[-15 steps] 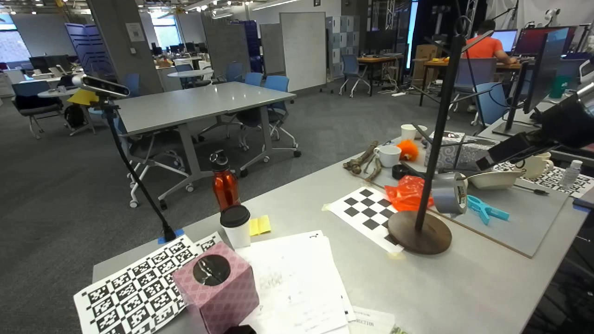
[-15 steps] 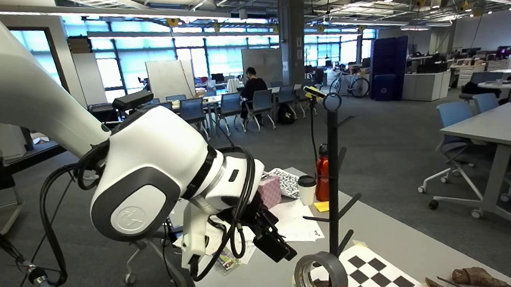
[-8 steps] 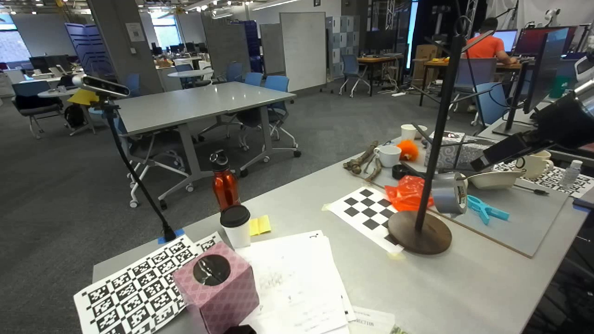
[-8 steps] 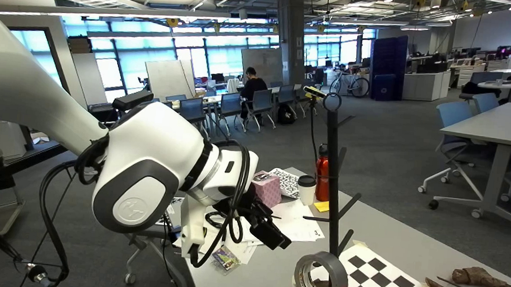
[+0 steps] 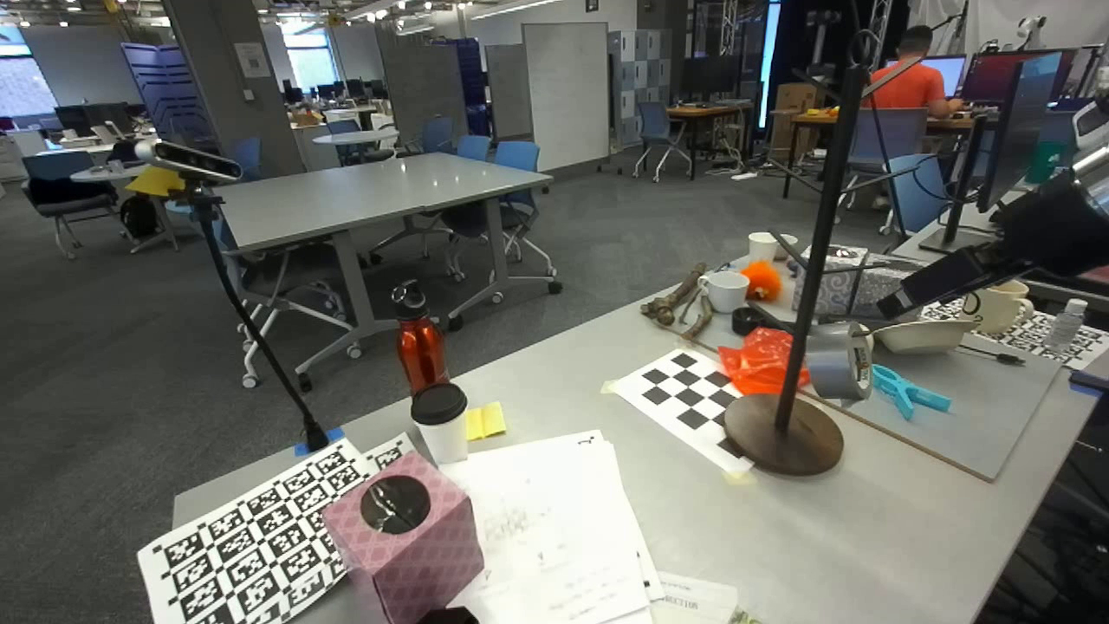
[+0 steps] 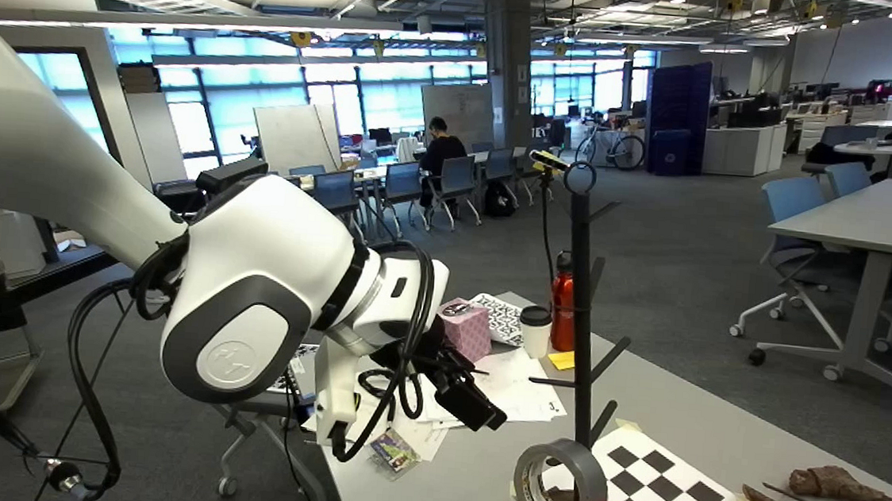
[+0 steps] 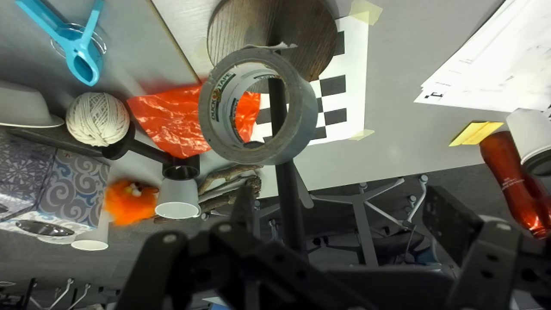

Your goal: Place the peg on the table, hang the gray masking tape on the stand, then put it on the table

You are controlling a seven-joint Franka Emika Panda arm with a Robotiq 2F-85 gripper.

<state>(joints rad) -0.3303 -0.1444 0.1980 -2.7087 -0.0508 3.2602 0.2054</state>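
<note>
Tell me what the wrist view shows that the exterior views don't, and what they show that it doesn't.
Only the wrist view shows readable DUCK TAPE lettering inside the gray duct tape roll, and the claw with both fingers plainly apart.

Only the exterior views show the robot's white arm, the pink tissue box, the post-mounted camera and seated people.

Both share that roll hanging on the stand, the checkerboard sheet, the lidded paper cup and the red bottle.

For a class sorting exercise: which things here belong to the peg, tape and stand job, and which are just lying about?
For the job: peg, tape, stand, table.
Just lying about: bottle, pink box, red plastic, twine ball, lidded cup, papers.
</note>
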